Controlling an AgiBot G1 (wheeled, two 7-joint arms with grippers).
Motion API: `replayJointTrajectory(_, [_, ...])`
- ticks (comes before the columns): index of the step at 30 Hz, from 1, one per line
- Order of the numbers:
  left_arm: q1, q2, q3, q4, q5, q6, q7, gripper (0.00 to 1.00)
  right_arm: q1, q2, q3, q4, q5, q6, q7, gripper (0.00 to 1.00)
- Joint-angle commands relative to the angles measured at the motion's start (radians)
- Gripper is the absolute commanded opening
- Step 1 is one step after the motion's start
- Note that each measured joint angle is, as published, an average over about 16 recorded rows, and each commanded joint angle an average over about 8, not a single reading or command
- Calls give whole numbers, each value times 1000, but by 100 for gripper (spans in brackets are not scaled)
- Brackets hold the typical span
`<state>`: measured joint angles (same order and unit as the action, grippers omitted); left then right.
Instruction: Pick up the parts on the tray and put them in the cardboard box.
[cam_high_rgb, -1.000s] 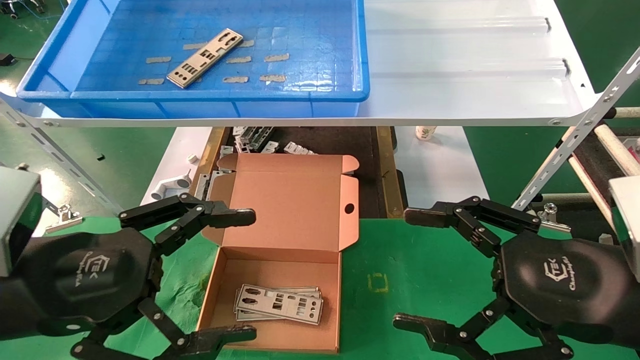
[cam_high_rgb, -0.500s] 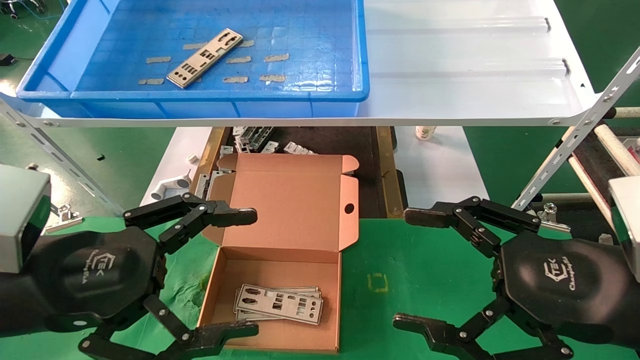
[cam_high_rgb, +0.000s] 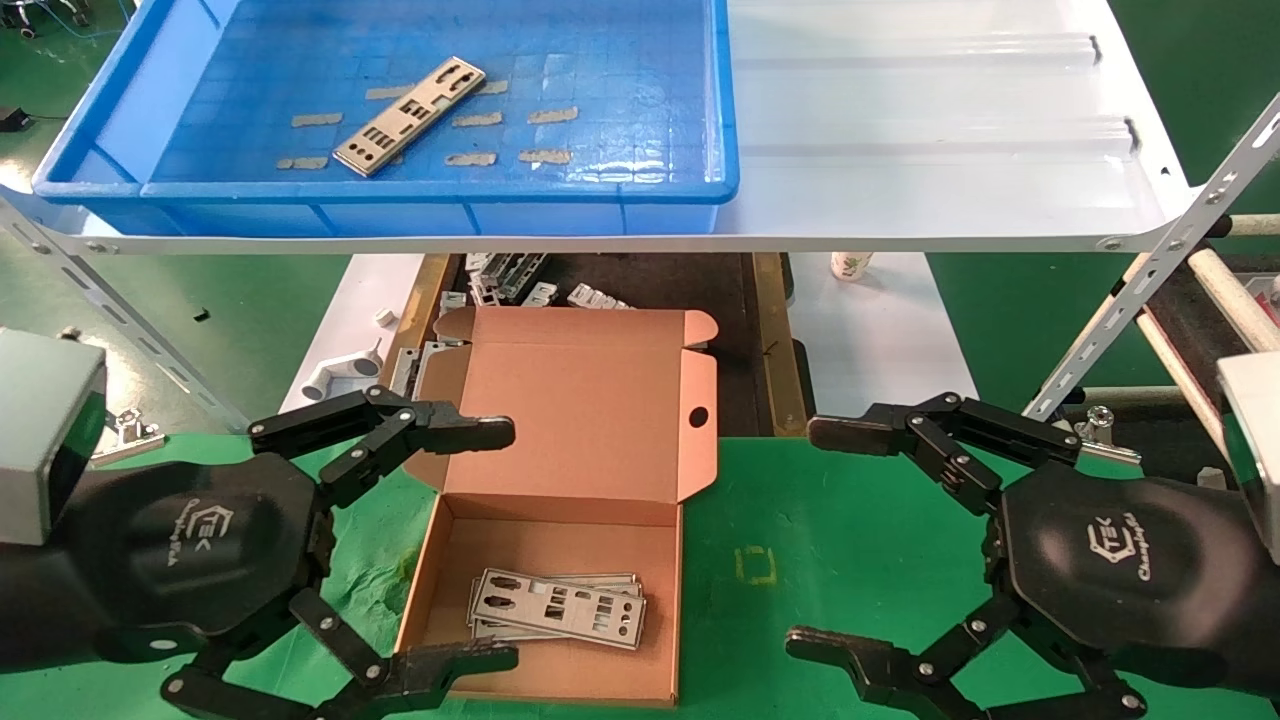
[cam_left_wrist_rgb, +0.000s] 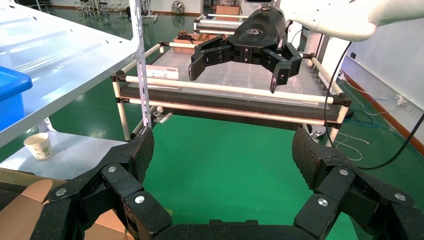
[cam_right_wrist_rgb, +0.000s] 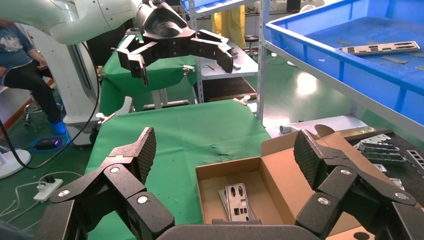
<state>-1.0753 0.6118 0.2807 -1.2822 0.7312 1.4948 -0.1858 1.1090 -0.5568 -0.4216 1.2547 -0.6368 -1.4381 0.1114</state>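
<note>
Both spread hands, left hand (cam_high_rgb: 495, 540) and right hand (cam_high_rgb: 815, 535), flank the cardboard box (cam_high_rgb: 560, 520); the head view and the left wrist view show a paper cup (cam_left_wrist_rgb: 38, 146).

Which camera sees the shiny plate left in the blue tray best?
The head view: the plate lies in full sight, slanted on the blue tray floor. The right wrist view catches it far off and edge-on. The left wrist view misses it.

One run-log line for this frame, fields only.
left gripper: open, beside cardboard box | right gripper: open, over green mat | tray: one part left | box: parts stacked
</note>
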Motion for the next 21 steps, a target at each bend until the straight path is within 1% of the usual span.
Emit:
replayJointTrajectory(1, [0,0,0,0,0,0,0,100,0,0,0,0,0,0,0,100])
replayJointTrajectory(21, [-1,1,2,2,1,1,1,100,0,0,0,0,0,0,0,100])
